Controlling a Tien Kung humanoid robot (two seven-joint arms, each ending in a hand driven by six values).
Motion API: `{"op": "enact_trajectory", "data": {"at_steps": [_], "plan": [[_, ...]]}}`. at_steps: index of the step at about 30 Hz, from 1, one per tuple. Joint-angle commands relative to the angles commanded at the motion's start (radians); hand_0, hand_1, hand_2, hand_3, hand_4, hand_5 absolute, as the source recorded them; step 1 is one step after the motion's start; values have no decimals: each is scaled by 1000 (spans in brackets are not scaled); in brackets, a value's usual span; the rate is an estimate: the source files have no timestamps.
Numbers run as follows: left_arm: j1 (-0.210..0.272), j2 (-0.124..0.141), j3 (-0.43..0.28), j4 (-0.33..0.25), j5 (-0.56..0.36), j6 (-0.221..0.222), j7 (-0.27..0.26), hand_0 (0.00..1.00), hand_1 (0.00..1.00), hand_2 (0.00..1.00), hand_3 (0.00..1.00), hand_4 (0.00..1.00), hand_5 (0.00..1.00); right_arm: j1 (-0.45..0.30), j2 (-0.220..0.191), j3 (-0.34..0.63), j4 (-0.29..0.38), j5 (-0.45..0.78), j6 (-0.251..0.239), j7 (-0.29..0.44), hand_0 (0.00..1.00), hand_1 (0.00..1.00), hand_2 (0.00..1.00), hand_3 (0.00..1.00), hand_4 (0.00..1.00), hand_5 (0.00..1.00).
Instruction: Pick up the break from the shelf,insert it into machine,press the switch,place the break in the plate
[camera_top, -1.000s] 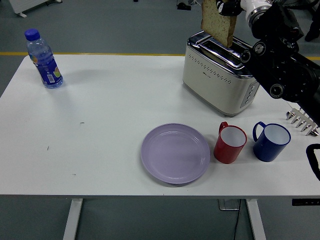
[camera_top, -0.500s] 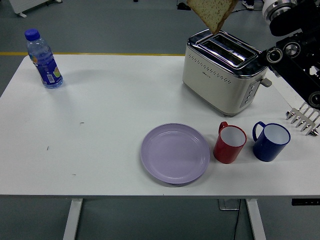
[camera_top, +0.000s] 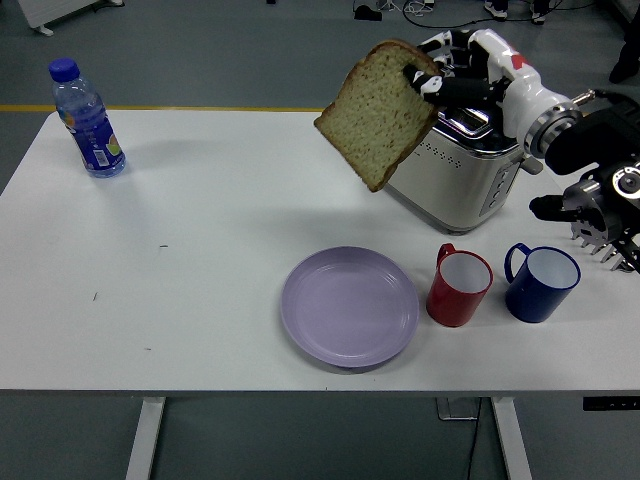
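A slice of brown bread (camera_top: 380, 112) hangs tilted in the air, in front of the toaster's left side and above the table. My right hand (camera_top: 432, 78) is shut on its upper right edge, the arm coming in from the right. The cream and chrome toaster (camera_top: 462, 165) stands at the back right, partly hidden by the bread and hand. A lilac plate (camera_top: 350, 305) lies near the front edge, below and slightly left of the bread. The left arm is out of view.
A red mug (camera_top: 459, 286) and a blue mug (camera_top: 542, 282) stand right of the plate. A metal rack (camera_top: 603, 239) shows at the right edge. A blue water bottle (camera_top: 90, 122) stands at the far left corner.
The bread has come up out of the toaster slot and moved down and left toward me, now looking much larger. My right arm swung left from above the toaster to in front of it.
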Motion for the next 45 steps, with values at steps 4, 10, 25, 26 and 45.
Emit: {"op": "enact_trajectory", "data": {"at_steps": [4, 10, 25, 26, 45], "plan": [[-3, -2, 0, 0, 1, 0, -1, 668, 629, 684, 624, 455, 921, -39, -13, -80, 50, 78, 2, 4, 132, 212, 336, 441, 575, 2], [-6, -3, -3, 0, -1, -1, -3, 668, 630, 684, 623, 454, 922, -94, 4, -134, 63, 83, -14, 17, 130, 212, 335, 443, 572, 2], [-4, -9, -12, 0, 10, -2, 1, 666, 630, 684, 621, 450, 920, -220, 110, -131, 14, 27, -1, 75, 125, 211, 330, 442, 535, 2], [-4, -9, -11, 0, 9, -2, 0, 666, 630, 684, 621, 450, 920, -226, 112, -134, 11, 23, 2, 82, 125, 211, 330, 442, 535, 2], [-6, -9, -14, 0, 9, -3, 0, 665, 629, 682, 619, 443, 921, -246, 134, -162, 3, -161, -22, 175, 112, 210, 333, 452, 497, 2]]}}
